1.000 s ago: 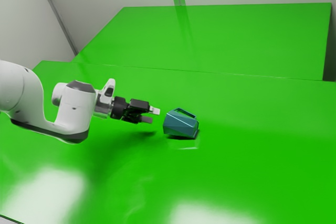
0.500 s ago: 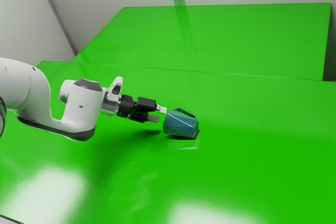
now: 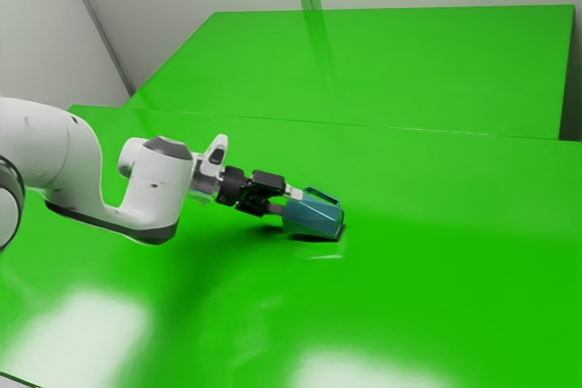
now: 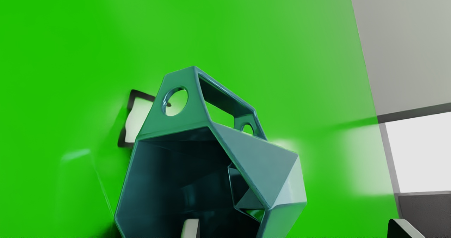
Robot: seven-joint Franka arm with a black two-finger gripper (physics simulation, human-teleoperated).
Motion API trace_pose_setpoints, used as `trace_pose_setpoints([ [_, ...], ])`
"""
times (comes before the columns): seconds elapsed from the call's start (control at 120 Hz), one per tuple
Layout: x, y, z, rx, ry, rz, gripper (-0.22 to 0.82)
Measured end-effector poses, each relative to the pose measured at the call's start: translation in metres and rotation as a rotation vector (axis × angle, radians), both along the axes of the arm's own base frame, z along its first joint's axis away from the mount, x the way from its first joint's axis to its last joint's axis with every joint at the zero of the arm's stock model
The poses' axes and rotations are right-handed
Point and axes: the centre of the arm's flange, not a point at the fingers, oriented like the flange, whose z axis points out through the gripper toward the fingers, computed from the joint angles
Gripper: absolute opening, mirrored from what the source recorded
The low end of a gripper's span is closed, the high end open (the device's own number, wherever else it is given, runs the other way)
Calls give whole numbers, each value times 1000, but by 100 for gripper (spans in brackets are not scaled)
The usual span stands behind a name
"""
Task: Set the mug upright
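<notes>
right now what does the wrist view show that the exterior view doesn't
Wrist view: the dark inside of the mug, a round hole in its handle, and a bright white panel past the table edge.
Exterior view: the white arm reaching in from the exterior view's left.
Both: the tipped mug, the green table and the gripper's fingertips.

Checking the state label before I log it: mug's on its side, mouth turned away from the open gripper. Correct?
No, the mouth is turned toward the open gripper, as the wrist view shows. The mug is on its side.
</notes>
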Motion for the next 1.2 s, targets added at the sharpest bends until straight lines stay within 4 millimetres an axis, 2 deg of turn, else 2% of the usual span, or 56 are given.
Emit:
trace_pose_setpoints([
  [0.417,7,-17,-6,-3,16,-21,57],
  [0.775,7,-21,-6,-5,23,-22,25],
  [1.2,7,-23,0,-7,15,-24,-8],
])
